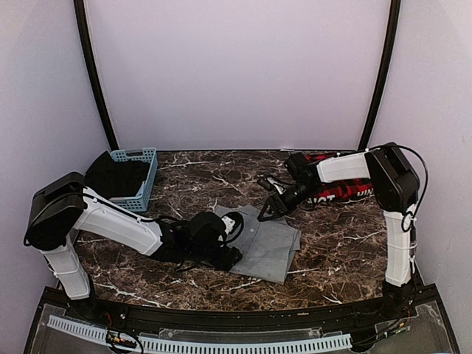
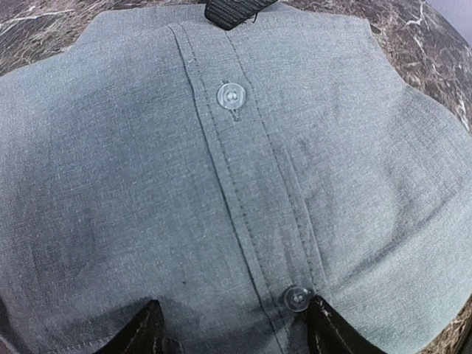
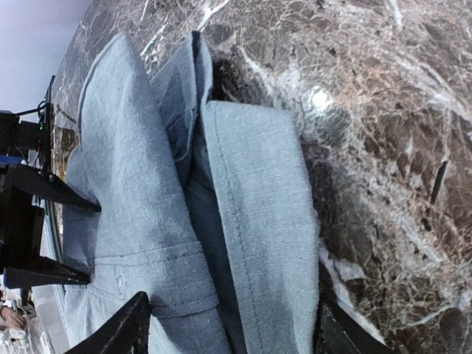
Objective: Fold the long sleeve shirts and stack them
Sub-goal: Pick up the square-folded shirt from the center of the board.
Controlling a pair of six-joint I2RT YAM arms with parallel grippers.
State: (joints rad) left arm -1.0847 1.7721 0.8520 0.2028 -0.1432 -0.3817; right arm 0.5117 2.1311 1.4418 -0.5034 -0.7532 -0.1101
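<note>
Risk first: my left gripper (image 2: pixel 230 316), low centre, rests spread on the grey shirt (image 1: pixel 271 249); dragging could undo its fold. Right gripper (image 1: pixel 265 212), spread around a folded edge, may catch one layer only. Plaid shirt (image 1: pixel 341 193) lies upper right.

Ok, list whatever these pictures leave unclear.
Top view: the right arm covers part of the plaid shirt; its white lettering is only partly readable.
Top view: the dark contents of the blue basket are unidentifiable.
Left wrist view: the grey shirt runs past the frame's edges, sleeves unseen.
Right wrist view: the shirt's top fold hides the layers beneath.
</note>
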